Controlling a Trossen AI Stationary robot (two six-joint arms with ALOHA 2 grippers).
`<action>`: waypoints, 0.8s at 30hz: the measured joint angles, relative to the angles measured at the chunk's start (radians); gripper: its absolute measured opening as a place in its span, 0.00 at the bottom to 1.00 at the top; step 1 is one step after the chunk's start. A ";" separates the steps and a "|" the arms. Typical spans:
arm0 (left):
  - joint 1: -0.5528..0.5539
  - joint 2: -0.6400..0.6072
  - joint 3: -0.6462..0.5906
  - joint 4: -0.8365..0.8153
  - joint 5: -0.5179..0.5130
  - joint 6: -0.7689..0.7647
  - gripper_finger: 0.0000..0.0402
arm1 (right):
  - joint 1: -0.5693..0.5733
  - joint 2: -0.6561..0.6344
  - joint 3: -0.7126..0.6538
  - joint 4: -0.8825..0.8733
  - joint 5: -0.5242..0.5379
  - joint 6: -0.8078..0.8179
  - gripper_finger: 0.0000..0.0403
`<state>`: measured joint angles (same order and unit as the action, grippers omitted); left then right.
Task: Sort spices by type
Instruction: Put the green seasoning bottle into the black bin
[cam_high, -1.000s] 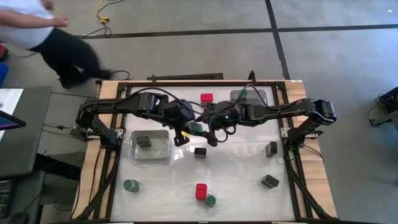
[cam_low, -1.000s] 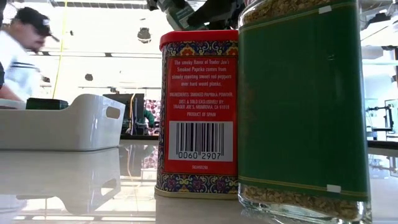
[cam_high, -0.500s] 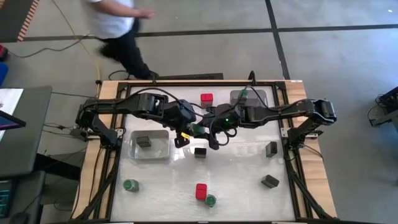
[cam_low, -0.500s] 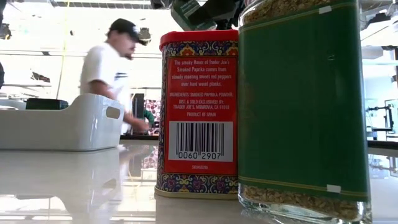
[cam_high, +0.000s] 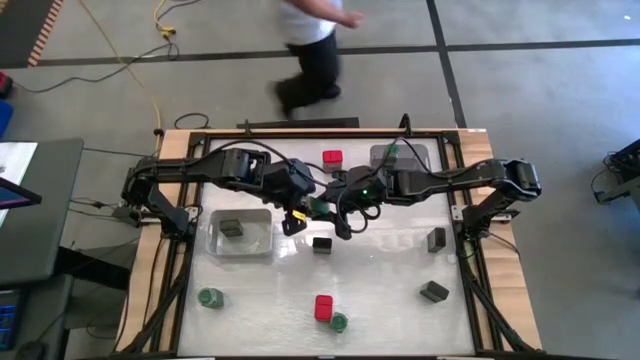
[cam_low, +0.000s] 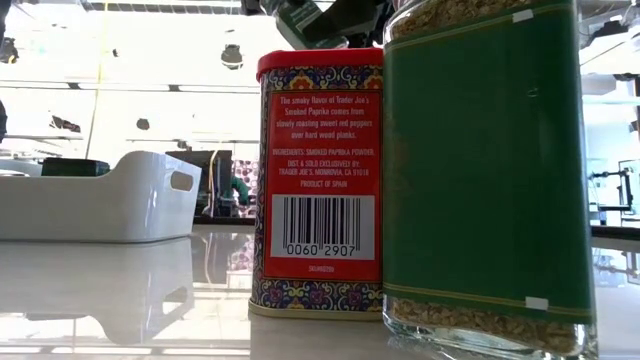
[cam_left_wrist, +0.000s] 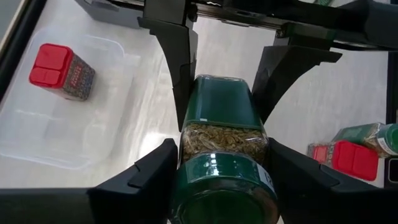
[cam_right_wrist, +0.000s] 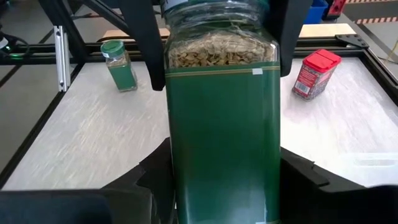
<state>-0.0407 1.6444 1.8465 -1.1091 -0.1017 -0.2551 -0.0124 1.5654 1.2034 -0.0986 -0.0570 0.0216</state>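
Observation:
A green-lidded jar (cam_high: 318, 206) of seeds hangs over the table's middle, between both grippers. My left gripper (cam_high: 300, 212) is shut on its lid end and my right gripper (cam_high: 336, 208) on its labelled body. The jar's lid faces the left arm and its base the right arm. Other spices stand around the table. A red block (cam_high: 332, 158) is at the far middle, and a dark tin (cam_high: 322, 243) sits just nearer than the grippers. Another red block (cam_low: 318, 180) and green jar (cam_low: 490, 170) stand at the near edge. My left gripper has its two fingers (cam_left_wrist: 163, 163) on opposite sides of the jar's neck (cam_left_wrist: 205, 138), just below the lid. The fingers slant down from the table's left and lie along the jar, which is clear of the table. My right gripper pinches the labelled body (cam_right_wrist: 224, 124) between its two fingers (cam_right_wrist: 157, 174), toward the base end. It comes from the table's right, slanting slightly down, with the fingers along the jar. The jar is lifted clear, its neck pointing away toward the left arm.
A white tray (cam_high: 258, 245) at the left holds a dark tin (cam_high: 231, 227). A clear tray (cam_high: 412, 160) at the far right holds a green jar (cam_high: 392, 150). Dark tins (cam_high: 436, 239) (cam_high: 433, 291) stand at the right and a green jar (cam_high: 210, 297) at the near left. A person (cam_high: 315, 40) walks beyond the far edge.
Both arms have kept their place with the jar between them. A person beyond the table's far edge has walked from the left toward the right.

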 joint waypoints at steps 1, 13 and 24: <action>0.000 0.000 0.000 0.000 0.000 -0.009 0.55 | 0.000 0.000 0.000 0.000 0.000 0.000 0.54; 0.011 -0.001 0.000 0.013 -0.037 -0.024 0.76 | -0.029 -0.066 -0.001 -0.150 0.019 -0.001 0.54; 0.001 -0.059 0.000 -0.007 -0.173 -0.085 0.76 | -0.034 -0.346 -0.093 -0.444 0.119 0.081 0.54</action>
<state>-0.0393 1.5853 1.8462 -1.1159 -0.2742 -0.3401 -0.0467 1.2198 1.1105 -0.5425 0.0620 0.1030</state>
